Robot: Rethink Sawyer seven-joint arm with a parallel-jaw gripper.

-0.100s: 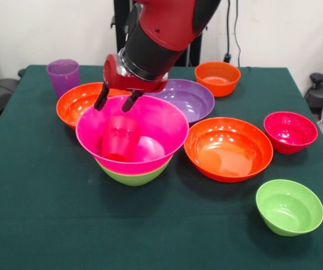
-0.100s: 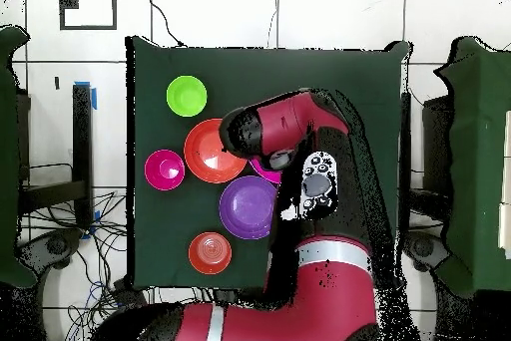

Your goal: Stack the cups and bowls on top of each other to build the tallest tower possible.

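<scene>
Red-pink cup lies inside the hot pink bowl; the gripper hangs released above.

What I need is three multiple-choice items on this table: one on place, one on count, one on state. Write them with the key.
1. The red-pink cup sits: A in the hot pink bowl; B on the floor; C on a shelf.
2. Orange bowls: A one; B two; C three.
3. The hand is: A shut on a cup; B open and empty; C shut on a bowl rim.
Key: A, it stands inside that bowl. C, three show in the front view. B, its fingers are spread above the bowl, holding nothing.
</scene>
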